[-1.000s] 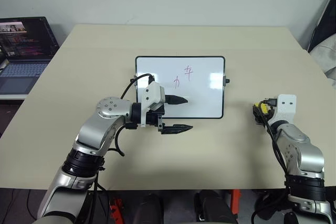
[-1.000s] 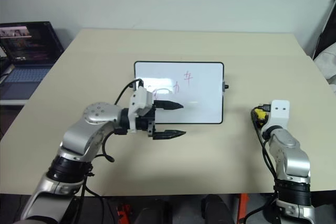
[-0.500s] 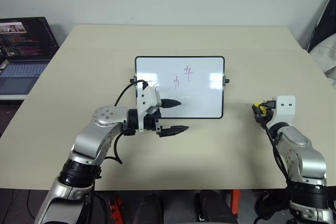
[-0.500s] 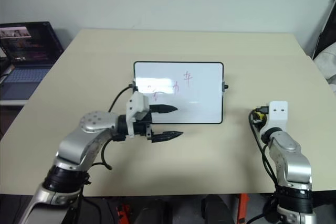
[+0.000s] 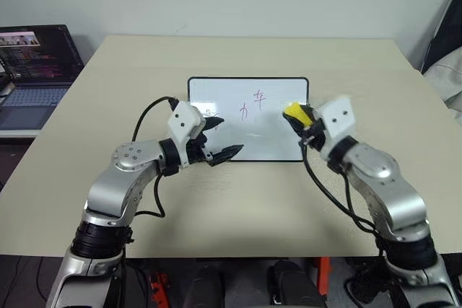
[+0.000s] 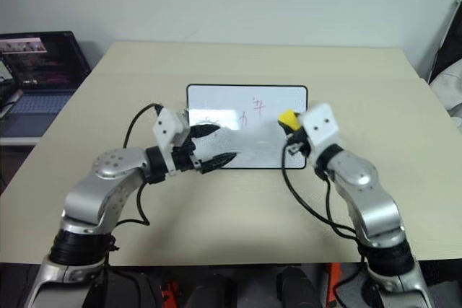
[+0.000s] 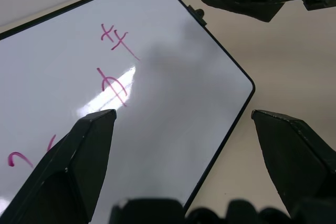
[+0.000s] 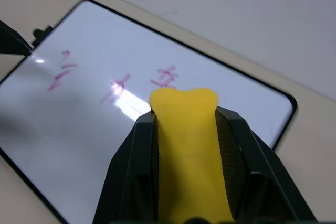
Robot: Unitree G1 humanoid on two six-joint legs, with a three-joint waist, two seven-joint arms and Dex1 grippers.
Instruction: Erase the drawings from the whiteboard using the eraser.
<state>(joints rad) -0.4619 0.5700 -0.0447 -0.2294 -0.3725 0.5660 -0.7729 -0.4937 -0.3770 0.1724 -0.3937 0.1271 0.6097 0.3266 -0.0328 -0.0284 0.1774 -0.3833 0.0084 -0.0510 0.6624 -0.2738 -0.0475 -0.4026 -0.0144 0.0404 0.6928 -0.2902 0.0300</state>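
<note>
The whiteboard [image 5: 273,139] lies flat in the middle of the table, with red-pink drawings [image 5: 258,99] on its upper half. The wrist views show three of the marks [image 7: 113,84] [image 8: 116,89]. The yellow eraser [image 5: 292,112] sticks out between the black fingers of my right gripper [image 5: 300,117], which is shut on it just above the board's right side. In the right wrist view the eraser [image 8: 185,140] points at the rightmost mark. My left gripper [image 5: 226,137] hovers open over the board's lower left part, holding nothing and covering part of the leftmost mark.
An open laptop [image 5: 35,63] sits off the table's left side. A dark object with pale cloth [image 5: 445,48] leans at the far right. The beige table [image 5: 238,200] is bare around the board.
My right gripper lifted the eraser from the table's right side and swung left to the board's right edge. The left gripper drew back a little to the left and turned.
</note>
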